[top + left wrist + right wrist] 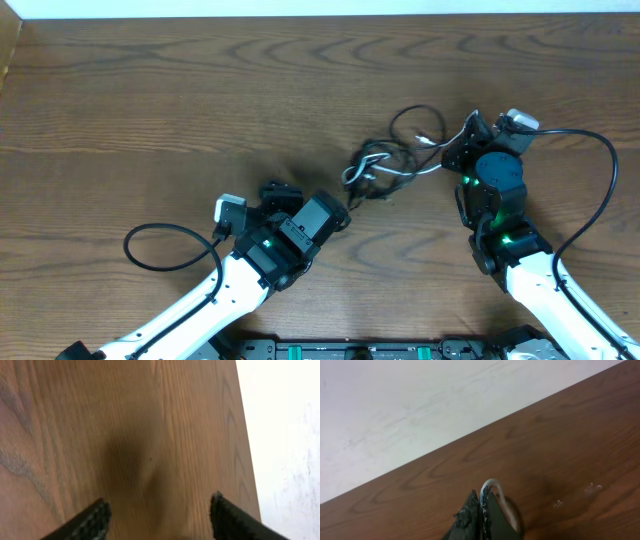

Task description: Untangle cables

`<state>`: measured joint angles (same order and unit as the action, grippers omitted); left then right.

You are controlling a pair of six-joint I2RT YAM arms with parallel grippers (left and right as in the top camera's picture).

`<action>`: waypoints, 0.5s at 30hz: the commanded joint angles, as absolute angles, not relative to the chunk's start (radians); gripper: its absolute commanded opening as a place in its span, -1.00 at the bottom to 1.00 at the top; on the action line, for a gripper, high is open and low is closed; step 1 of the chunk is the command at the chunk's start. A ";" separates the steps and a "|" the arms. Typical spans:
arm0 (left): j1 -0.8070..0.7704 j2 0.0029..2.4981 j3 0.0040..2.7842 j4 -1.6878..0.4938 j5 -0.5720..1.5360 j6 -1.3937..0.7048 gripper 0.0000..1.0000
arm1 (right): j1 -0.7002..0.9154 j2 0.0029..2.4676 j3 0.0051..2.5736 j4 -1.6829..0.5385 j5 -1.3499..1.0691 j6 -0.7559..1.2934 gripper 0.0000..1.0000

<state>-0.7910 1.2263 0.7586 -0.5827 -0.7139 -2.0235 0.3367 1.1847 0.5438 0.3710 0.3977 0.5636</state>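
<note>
Overhead, your right pincer [481, 508] pinches a white cord [494, 486] of the cables [385, 165] knotted mid-counter [150, 100], your left pincer [160, 512] gaping empty nearby; probably light, limp and slippery, they want gripping beside the knot.

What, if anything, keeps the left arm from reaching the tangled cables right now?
Probably nothing, so yes: the left gripper stands open right beside the cables, nothing lying between them. The right gripper, shut on a white strand, holds the bundle's far side.

setting: robot lab | cues: wood-grain table [150, 120], two robot arms [270, 245]
</note>
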 commanded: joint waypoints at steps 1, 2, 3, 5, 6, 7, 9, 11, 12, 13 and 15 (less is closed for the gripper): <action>-0.788 1.214 0.761 -0.590 -0.739 -2.062 0.36 | 0.331 1.188 0.556 0.374 0.353 0.622 -0.98; -0.788 1.214 0.761 -0.590 -0.718 -2.062 0.44 | 0.331 1.188 0.556 0.375 0.319 0.641 -0.98; -0.788 1.214 0.761 -0.590 -0.690 -2.062 0.54 | 0.331 1.188 0.556 0.379 0.280 0.661 -0.98; -0.788 1.214 0.761 -0.589 -0.648 -2.062 0.69 | 0.331 1.188 0.556 0.391 0.229 0.674 -0.98; -0.788 1.214 0.761 -0.586 -0.635 -2.062 0.80 | 0.331 1.188 0.556 0.398 0.210 0.673 -0.98; -0.789 1.214 0.761 -0.583 -0.633 -2.061 0.83 | 0.331 1.188 0.556 0.401 0.206 0.673 -0.98; -0.788 1.215 0.761 -0.583 -0.636 -2.061 0.92 | 0.331 1.188 0.556 0.401 0.207 0.673 -0.98; -0.788 1.215 0.761 -0.583 -0.636 -2.057 0.92 | 0.331 1.188 0.556 0.401 0.206 0.673 -0.98; -0.788 1.215 0.761 -0.583 -0.636 -2.054 0.92 | 0.331 1.188 0.556 0.401 0.206 0.676 -0.98; -0.789 1.215 0.761 -0.583 -0.635 -2.054 0.92 | 0.331 1.188 0.556 0.401 0.206 0.681 -0.98; -0.789 1.215 0.761 -0.583 -0.635 -2.054 0.92 | 0.331 1.188 0.556 0.401 0.202 0.682 -0.98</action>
<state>-0.7910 1.2263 0.7586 -0.5789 -0.6338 -2.0235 0.3367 1.1847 0.5438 0.3977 0.2184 0.6613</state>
